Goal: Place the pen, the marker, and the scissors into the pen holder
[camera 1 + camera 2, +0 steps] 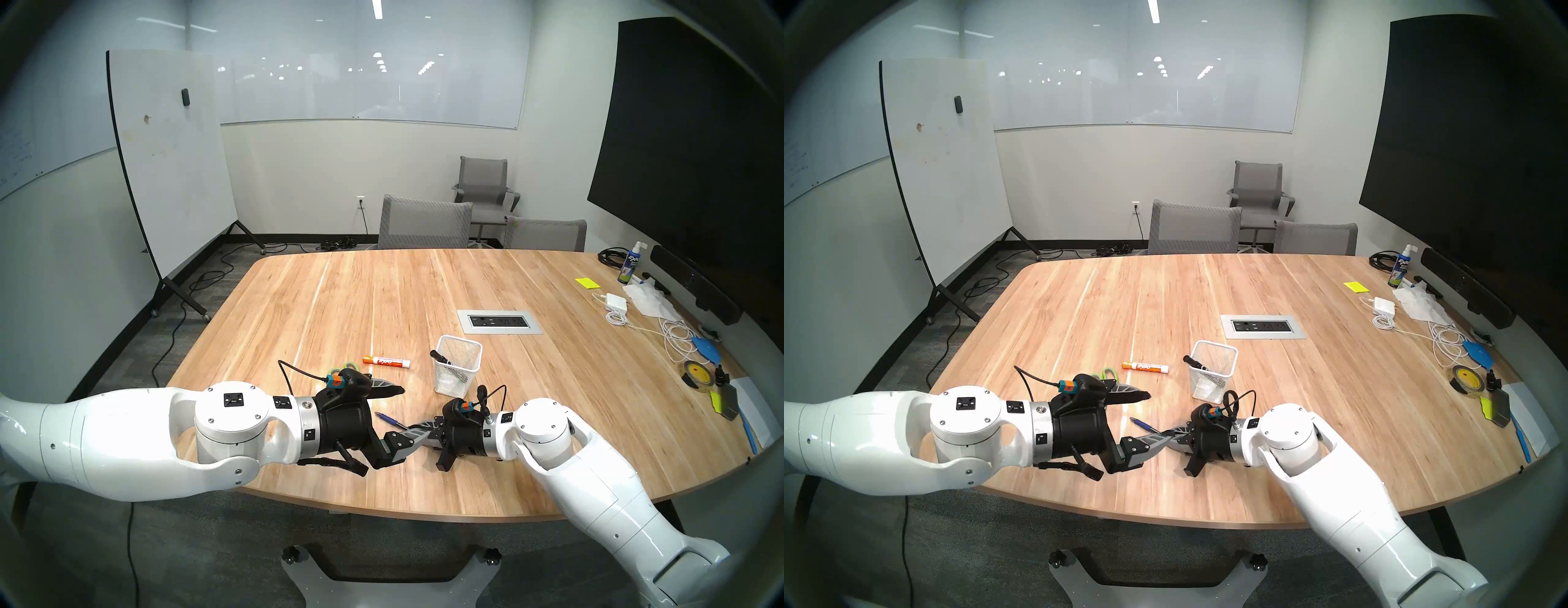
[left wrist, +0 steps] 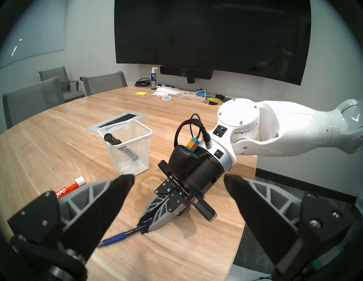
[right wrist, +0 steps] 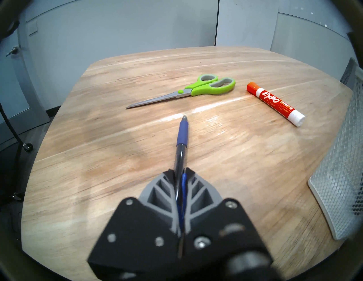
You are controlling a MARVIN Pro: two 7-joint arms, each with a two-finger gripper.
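The scissors [image 1: 351, 364] sit half-hidden behind the left gripper [image 2: 179, 183] — its jaws spread, empty. The right gripper [image 3: 180, 171] is clamped on the pen [image 3: 181, 137] — tip jutting out ahead.

Right end effector [image 2: 146, 225] around pen [image 2: 117, 236]
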